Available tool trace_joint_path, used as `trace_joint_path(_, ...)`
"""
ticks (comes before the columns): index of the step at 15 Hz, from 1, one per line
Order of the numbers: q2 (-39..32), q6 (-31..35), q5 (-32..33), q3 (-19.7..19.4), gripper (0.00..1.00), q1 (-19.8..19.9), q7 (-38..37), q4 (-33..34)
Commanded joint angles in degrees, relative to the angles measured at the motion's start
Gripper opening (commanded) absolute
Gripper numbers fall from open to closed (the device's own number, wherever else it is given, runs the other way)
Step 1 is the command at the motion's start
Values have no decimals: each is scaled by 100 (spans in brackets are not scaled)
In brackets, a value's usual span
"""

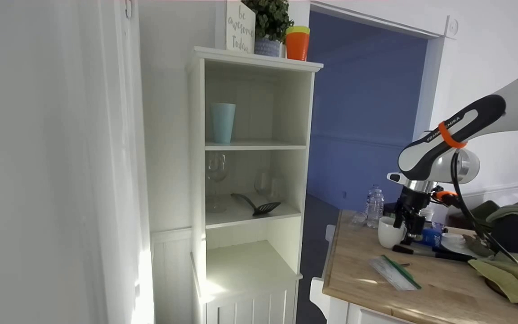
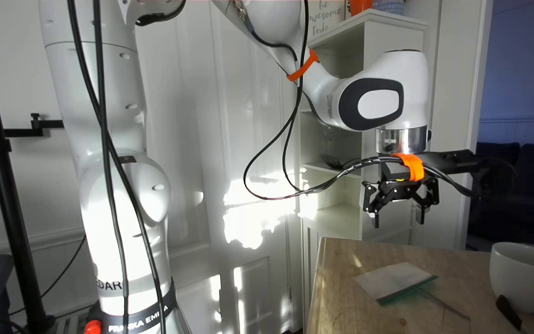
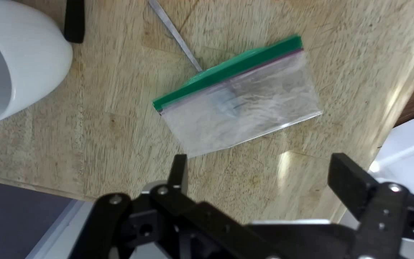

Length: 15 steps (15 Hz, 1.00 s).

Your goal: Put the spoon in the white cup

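Over the table [image 3: 117,144] near one corner, the pincer [image 2: 397,220], spread wide and empty, should pass the bag [image 3: 250,111] and straddle the bare handle [image 3: 176,36], likely the spoon's.

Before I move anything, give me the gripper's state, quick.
Gripper: open, holding nothing.
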<state>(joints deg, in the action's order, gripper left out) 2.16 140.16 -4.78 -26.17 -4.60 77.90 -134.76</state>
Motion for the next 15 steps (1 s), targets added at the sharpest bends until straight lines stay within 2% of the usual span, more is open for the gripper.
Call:
trace_joint_path(1,1,-14,-17,549,100,544,1,0)
trace_joint_path(3,1,-14,-17,549,100,544,1,0)
trace_joint_path(4,-129,-102,-231,591,100,595,276,98)
trace_joint_path(7,-464,-86,-596,824,100,937,783,272)
trace_joint_path(11,-1017,-388,-1814,1088,100,1464,2118,637)
trace_joint_path(13,-1321,-532,-2251,1239,100,1743,2449,856)
trace_joint_path(15,-1622,-311,-2726,1423,100,1988,2738,1066)
